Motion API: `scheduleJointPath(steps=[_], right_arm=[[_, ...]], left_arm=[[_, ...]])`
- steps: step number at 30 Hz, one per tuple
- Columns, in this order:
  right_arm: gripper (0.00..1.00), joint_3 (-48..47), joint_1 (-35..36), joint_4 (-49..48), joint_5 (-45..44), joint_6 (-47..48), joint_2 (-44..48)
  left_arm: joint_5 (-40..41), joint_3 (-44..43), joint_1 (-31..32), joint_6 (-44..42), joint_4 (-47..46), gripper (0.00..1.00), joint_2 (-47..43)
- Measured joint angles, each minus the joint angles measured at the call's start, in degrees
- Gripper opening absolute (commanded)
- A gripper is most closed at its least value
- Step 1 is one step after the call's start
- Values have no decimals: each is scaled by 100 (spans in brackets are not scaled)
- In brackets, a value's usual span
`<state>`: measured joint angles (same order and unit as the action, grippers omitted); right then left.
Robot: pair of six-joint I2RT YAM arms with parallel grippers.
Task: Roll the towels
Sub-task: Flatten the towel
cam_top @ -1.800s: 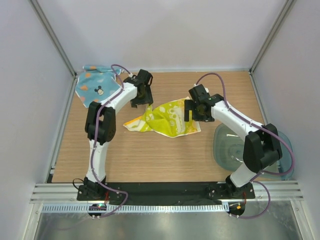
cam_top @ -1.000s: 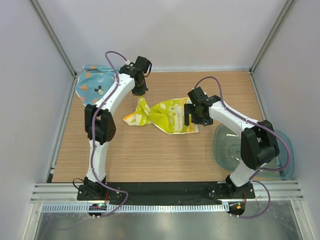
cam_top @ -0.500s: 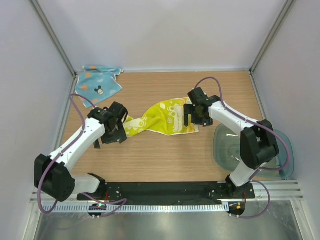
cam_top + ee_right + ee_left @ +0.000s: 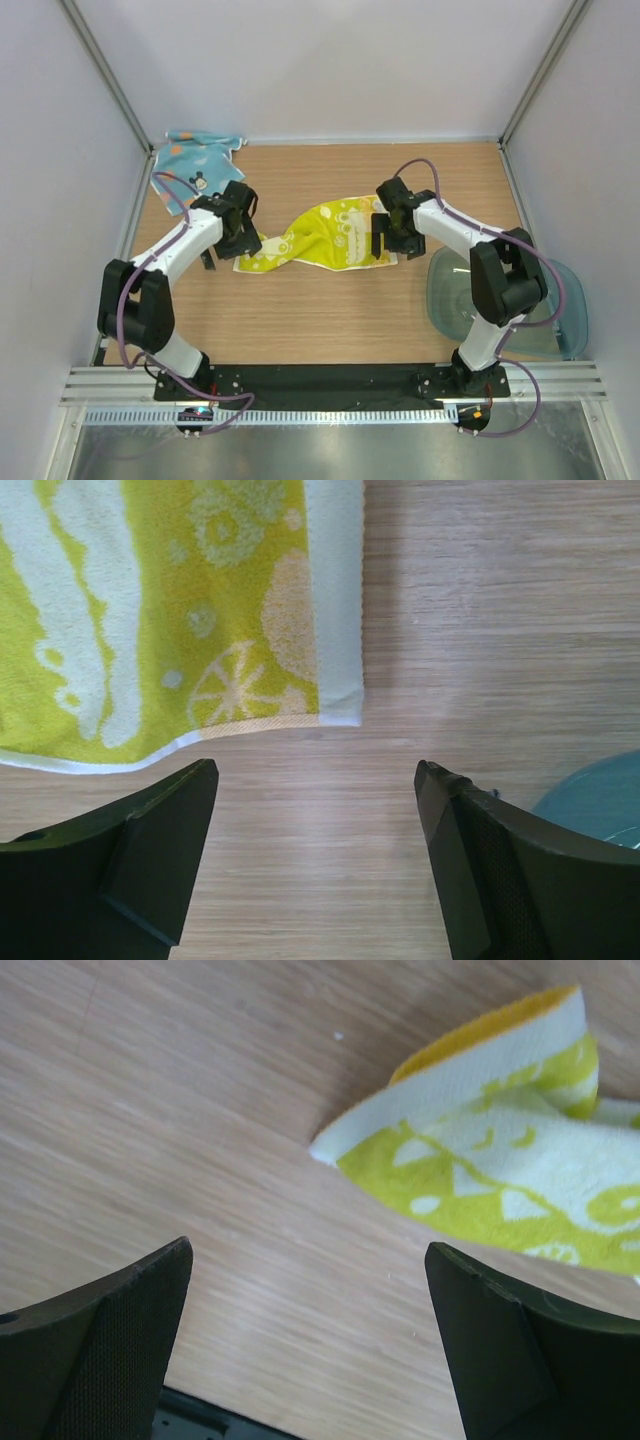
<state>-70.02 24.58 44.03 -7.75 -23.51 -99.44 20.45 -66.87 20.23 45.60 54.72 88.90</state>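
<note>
**Yellow towel twisted, both fingers empty**

The yellow towel [image 4: 315,238] lies stretched and twisted on the table [image 4: 320,310]. The left fingers [image 4: 100,1340] gape wide and empty over its left corner, and the right fingers [image 4: 130,860] likewise over its right corner. The blue towel [image 4: 190,165] lies at the far-left corner.

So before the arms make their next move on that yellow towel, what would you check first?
1. Both grippers open and empty: ok. The left gripper and the right gripper hold nothing.
2. Yellow towel flat enough to roll: not ok. It is twisted in its middle.
3. A towel corner near each gripper: ok. One lies just ahead of each pair of fingers.
4. Blue towel out of the way: ok. It lies at the far left corner of the table.
5. Plastic tub apart from the yellow towel: ok.
</note>
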Motion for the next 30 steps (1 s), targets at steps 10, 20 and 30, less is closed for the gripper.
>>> scheduleJointPath(steps=[10, 20, 30], right_arm=[[64, 0, -356, -179, 131, -26, -450], [32, 22, -361, -409, 369, -55, -713], [19, 39, -363, -498, 450, -57, -713]], left_arm=[[-549, 262, -647, -216, -931, 97, 328], [-664, 476, -636, -210, -1335, 94, 638], [-660, 546, -636, -116, -1534, 80, 699]])
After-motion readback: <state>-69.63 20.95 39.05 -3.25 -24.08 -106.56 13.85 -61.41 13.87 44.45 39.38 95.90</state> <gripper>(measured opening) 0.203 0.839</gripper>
